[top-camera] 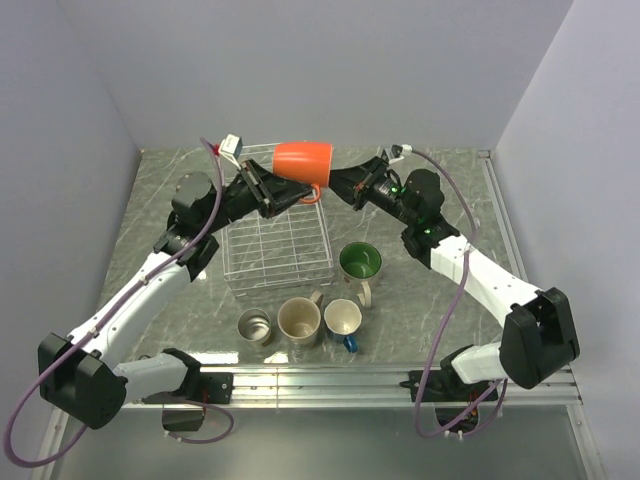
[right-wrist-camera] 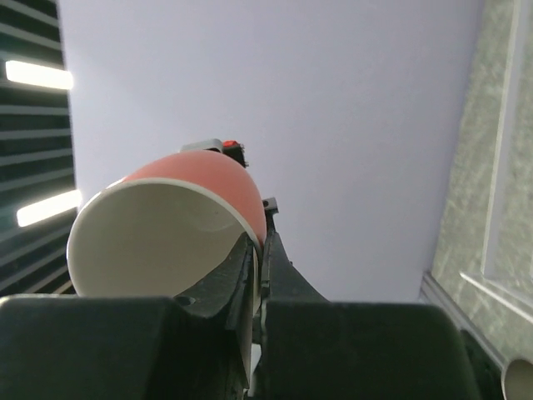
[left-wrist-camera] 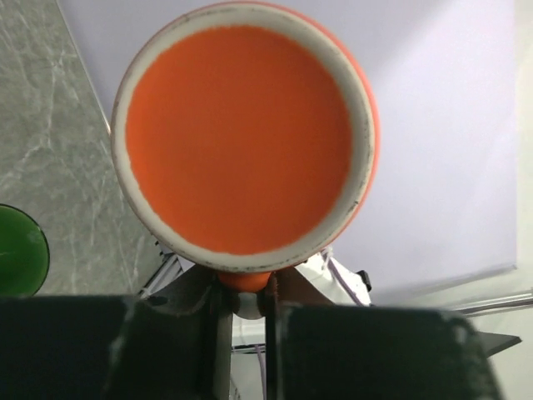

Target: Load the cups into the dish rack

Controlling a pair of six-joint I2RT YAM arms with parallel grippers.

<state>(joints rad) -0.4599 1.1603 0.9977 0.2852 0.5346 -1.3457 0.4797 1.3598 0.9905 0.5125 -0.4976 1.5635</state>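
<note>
An orange cup [top-camera: 302,160] hangs on its side in the air over the far end of the dish rack [top-camera: 280,282], held from both sides. My left gripper [top-camera: 292,193] is shut on its handle; the left wrist view shows the cup's orange base [left-wrist-camera: 241,137] above the gripper [left-wrist-camera: 244,292]. My right gripper [top-camera: 336,182] is shut on the rim, one finger inside the cream interior [right-wrist-camera: 158,237] and one outside. Four more cups stand on the table in front of the rack: white with green inside [top-camera: 360,262], steel [top-camera: 255,326], beige [top-camera: 299,320], and cream with a dark blue handle.
The rack is a low wire basket on the grey marbled table, with nothing inside it in the top view. White walls close in the table at the back and sides. A metal rail [top-camera: 380,375] runs along the near edge by the arm bases.
</note>
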